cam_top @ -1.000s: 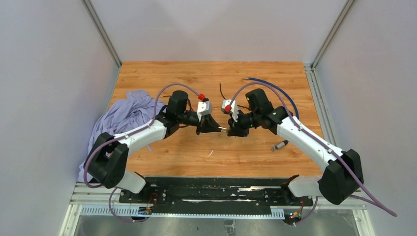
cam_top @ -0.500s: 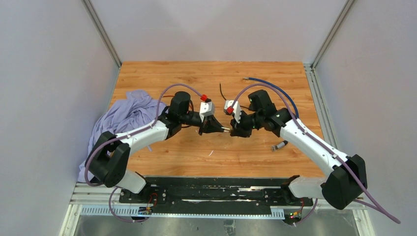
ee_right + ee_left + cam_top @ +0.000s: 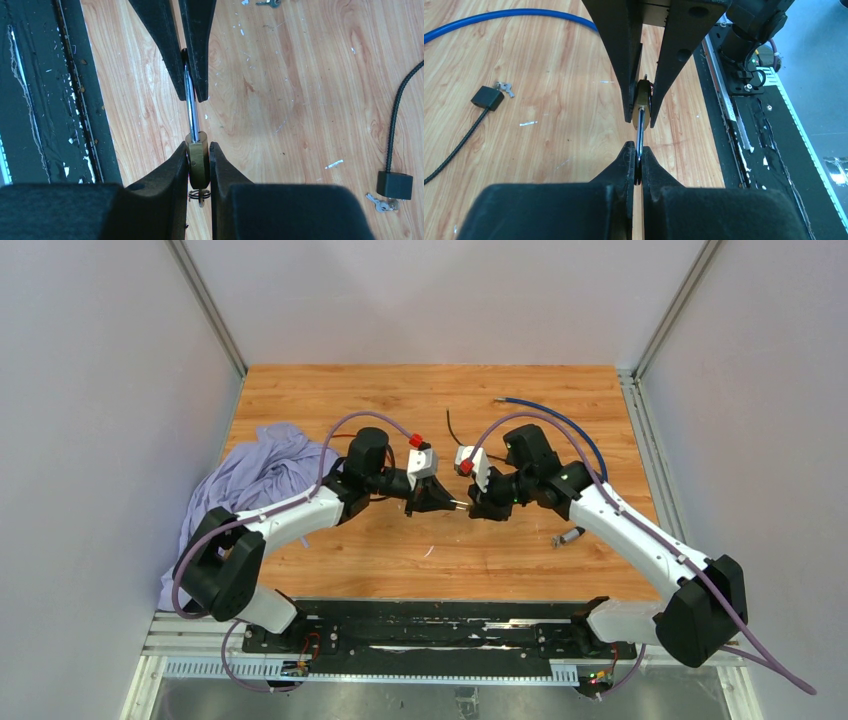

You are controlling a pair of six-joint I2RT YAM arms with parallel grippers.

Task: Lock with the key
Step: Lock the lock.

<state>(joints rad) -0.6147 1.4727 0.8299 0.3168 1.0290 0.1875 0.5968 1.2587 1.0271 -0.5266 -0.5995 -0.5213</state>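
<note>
Top external view: the wooden table [image 3: 400, 550] carries a crumpled purple cloth [image 3: 250, 475] at its left edge. The left arm [image 3: 290, 515] and the right arm [image 3: 620, 525] reach inward, and their tips meet nose to nose above the table's middle. A blue cable [image 3: 524, 11] curves across the far right part of the table. A black braided cord [image 3: 459, 145] ends in a black block [image 3: 487, 97], with a small set of keys [image 3: 505, 88] touching the block. A short silver cylinder [image 3: 570, 535] lies on the wood beside the right arm. The right gripper [image 3: 199, 150] is pressed onto the flat sides of a brass padlock [image 3: 642, 101], holding it clear of the table. The left gripper [image 3: 637, 160] is closed tight, pinching the end of the silver shackle [image 3: 190, 107]. The shackle runs straight from the padlock to the left fingertips, so both grippers are in line along it. A key ring [image 3: 199, 195] shows at the end of the padlock opposite the shackle, between the right fingers. The key on it is hidden, so its seating in the lock cannot be determined. One loose key [image 3: 267, 2] lies on the wood, well apart from the padlock.
</note>
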